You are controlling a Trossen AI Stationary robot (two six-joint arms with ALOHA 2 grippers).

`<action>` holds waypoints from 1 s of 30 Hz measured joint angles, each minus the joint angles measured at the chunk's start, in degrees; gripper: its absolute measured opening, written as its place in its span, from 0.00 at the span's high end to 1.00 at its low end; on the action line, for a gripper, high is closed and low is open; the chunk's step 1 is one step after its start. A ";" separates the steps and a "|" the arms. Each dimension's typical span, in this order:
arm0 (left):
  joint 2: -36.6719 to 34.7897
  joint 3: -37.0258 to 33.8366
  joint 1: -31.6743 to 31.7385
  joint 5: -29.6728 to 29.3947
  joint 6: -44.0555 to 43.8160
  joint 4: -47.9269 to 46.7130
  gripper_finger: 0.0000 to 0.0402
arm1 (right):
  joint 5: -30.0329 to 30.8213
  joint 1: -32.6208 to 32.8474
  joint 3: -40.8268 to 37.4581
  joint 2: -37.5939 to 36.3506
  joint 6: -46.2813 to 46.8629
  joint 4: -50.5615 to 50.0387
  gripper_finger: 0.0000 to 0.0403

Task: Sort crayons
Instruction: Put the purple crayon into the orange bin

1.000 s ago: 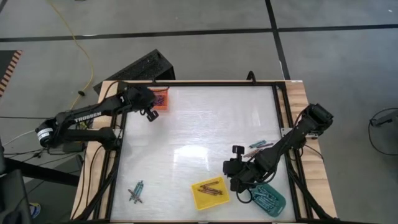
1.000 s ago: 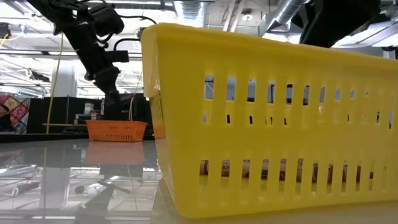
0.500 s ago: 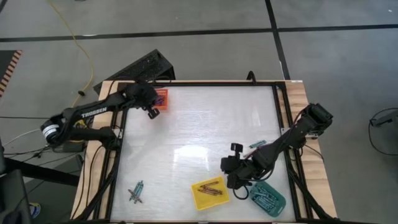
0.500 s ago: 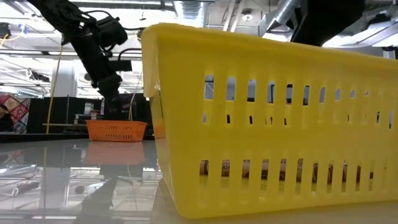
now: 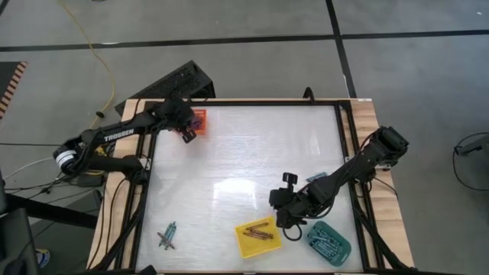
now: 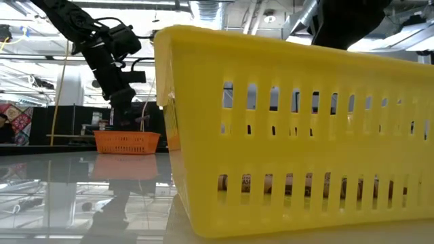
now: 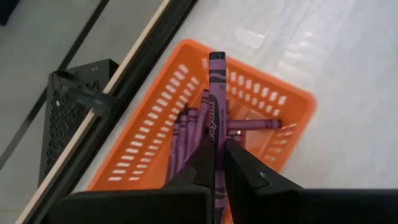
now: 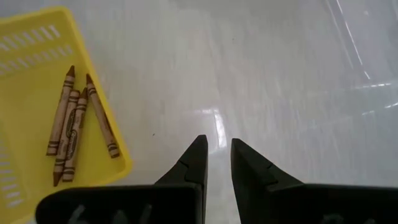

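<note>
The left gripper [image 7: 217, 163] is clamped on a purple crayon [image 7: 216, 106], which stands up from between its fingers [image 7: 245, 167] and points away from the wrist. Directly beyond the fingertips lies the orange tray [image 7: 146, 149], holding several more purple crayons [image 7: 186, 127] heaped lengthwise and one lying crosswise toward its far wall. Past the tray runs the dark table frame, and beyond that a black perforated box [image 7: 62, 118] on the floor.

The right gripper [image 8: 215, 158] has its fingers [image 8: 194, 163] slightly apart with nothing between them, hanging over bare white tabletop [image 8: 280, 81]. Just beside it sits the yellow tray [image 8: 37, 43], with a small bunch of brown crayons [image 8: 74, 121] on its floor.

From above, the right gripper [image 5: 284, 206] is just beyond the yellow tray [image 5: 246, 243], with the teal tray [image 5: 341, 247] of teal-blue crayons [image 5: 327, 240] near its arm. Well apart from both grippers, a few loose crayons [image 5: 166, 235] lie at the table's near left corner.
</note>
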 joint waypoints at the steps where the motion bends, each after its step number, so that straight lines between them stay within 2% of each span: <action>1: 0.00 0.00 0.51 0.24 0.03 -0.05 1.00 | -0.01 -0.21 0.00 0.00 0.00 0.03 0.84; 8: 0.00 0.00 2.13 2.32 0.07 -0.74 1.00 | -0.07 -1.05 0.00 0.00 0.01 0.01 0.84; 30: 0.00 0.00 2.11 2.36 3.02 -0.12 1.00 | -0.09 -1.46 0.00 0.02 0.02 0.00 0.84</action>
